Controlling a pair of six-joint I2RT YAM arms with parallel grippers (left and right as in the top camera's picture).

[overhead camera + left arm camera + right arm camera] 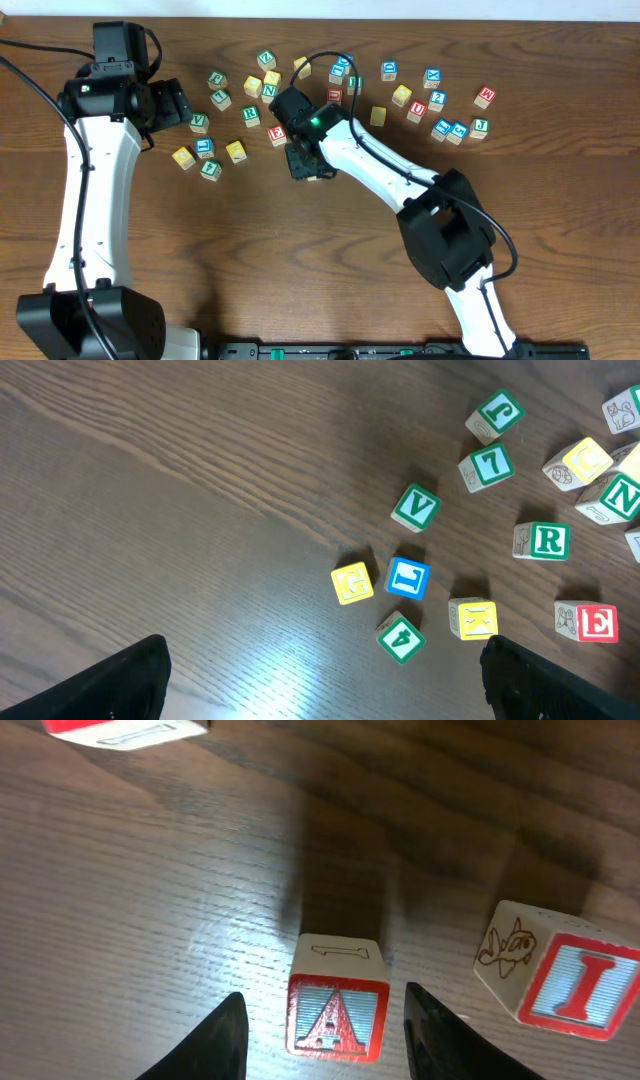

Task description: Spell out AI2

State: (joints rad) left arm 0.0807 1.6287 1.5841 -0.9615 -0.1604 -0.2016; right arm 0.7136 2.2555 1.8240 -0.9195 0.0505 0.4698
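Note:
In the right wrist view the A cube (335, 1005) stands on the table with its red letter facing the camera. My right gripper (322, 1020) is open around it, with a narrow gap showing on each side of the cube. The I cube (560, 982) sits just to the right of the A cube, slightly turned. From overhead, the right gripper (303, 160) covers both cubes. The 2 cube is too small to pick out among the scattered cubes. My left gripper (325, 695) is wide open over bare wood, holding nothing.
Many letter cubes lie across the back of the table (560, 200). In the left wrist view a green 4 cube (401, 637), a blue cube (407, 578) and a yellow cube (352, 583) are close by. A red E cube (588, 622) sits further right.

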